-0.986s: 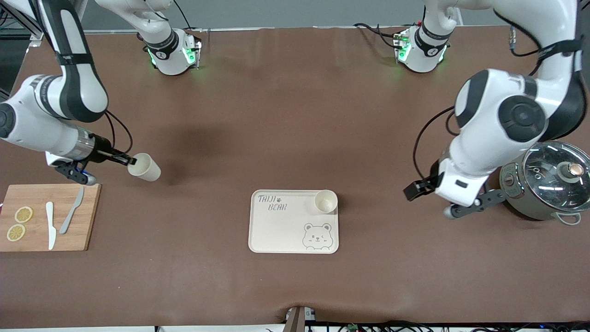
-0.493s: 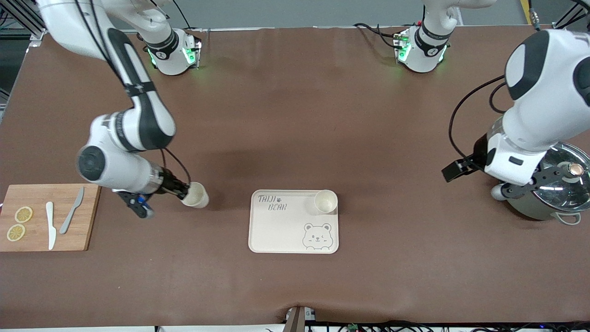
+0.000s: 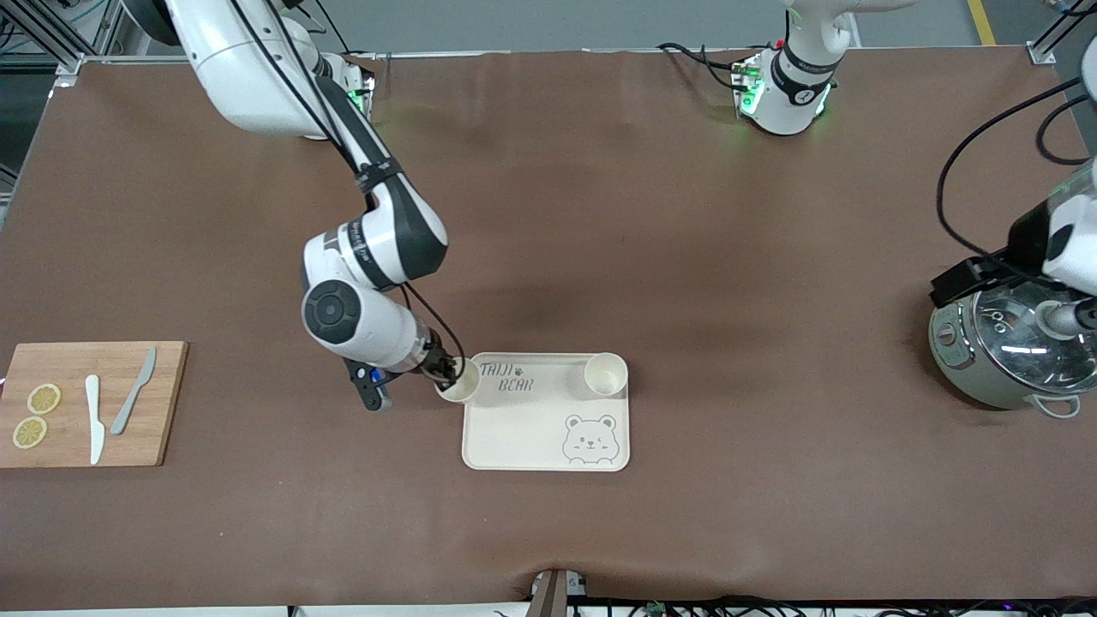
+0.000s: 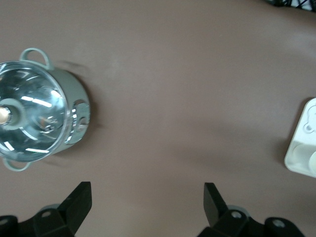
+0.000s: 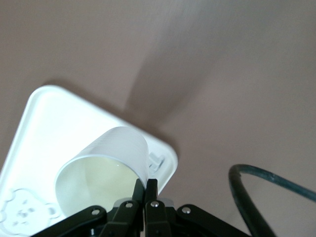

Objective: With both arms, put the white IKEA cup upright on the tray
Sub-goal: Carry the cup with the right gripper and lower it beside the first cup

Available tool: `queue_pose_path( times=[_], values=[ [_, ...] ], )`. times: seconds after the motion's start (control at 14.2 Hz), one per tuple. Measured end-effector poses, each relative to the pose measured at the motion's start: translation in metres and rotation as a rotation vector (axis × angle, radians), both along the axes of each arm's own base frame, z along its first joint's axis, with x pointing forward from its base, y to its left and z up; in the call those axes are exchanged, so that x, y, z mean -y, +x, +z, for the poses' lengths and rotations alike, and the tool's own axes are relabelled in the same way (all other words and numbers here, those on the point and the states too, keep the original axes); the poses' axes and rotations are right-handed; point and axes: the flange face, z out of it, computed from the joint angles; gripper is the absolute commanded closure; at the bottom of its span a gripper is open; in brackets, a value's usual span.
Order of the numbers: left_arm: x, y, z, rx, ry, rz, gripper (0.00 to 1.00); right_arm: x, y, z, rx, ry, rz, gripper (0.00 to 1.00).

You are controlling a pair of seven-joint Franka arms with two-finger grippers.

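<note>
Right pincer (image 3: 443, 370) is clenched on the rim of a white cup (image 3: 457, 382), one finger inside the mouth and one outside as the right wrist view shows it (image 5: 106, 165). The cup hangs over the corner of the tray (image 3: 523, 428) that lies toward the right arm's end of the surface and farther from the front camera, beside the "TAIJI BEAR" lettering. Its axis appears tilted rather than plumb: the mouth leans back toward the pincer and the base points out over the tray. Judgement: the coming move turns on this tilt. The base must be brought level and lowered onto the bare tray floor directly below and just inboard of the corner rim, so the cup does not catch the rim and tip. A second cup (image 3: 606, 374) stands upright on the tray's corner toward the left arm's end, well apart from the held one, so it is no obstacle. Left pincer (image 4: 148, 197) is released, jaws wide and empty, hovering over the lidded pot (image 3: 1011, 347) at the left arm's end of the surface; that arm is drawing back and up. The right arm is plainly the nearer.
</note>
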Motion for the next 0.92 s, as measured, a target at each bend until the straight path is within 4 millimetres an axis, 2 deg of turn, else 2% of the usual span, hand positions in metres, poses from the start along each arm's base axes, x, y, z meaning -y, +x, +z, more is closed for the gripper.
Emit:
queue_pose_path(
  times=[0.14,0.21,0.56,0.63,0.7,0.92],
  values=[
    [0.001,-0.010,0.011,-0.011,0.002,-0.003,0.00,-0.025,0.000,-0.004,0.036,0.017,-0.048,1.00],
    [0.003,-0.016,0.016,-0.021,0.003,-0.006,0.00,-0.031,-0.001,-0.008,0.046,0.021,-0.059,1.00],
    [0.004,-0.039,0.034,-0.066,0.009,-0.004,0.00,-0.027,0.000,-0.035,0.026,0.001,-0.075,1.00],
    [0.004,-0.040,0.035,-0.066,0.009,-0.004,0.00,-0.027,0.000,-0.039,0.022,-0.001,-0.075,0.98],
    [0.004,-0.041,0.036,-0.065,0.009,-0.004,0.00,-0.027,0.000,-0.041,0.019,-0.003,-0.075,0.86],
    [0.004,-0.041,0.035,-0.067,0.009,-0.005,0.00,-0.028,-0.002,-0.043,0.015,-0.005,-0.072,0.84]
  ],
)
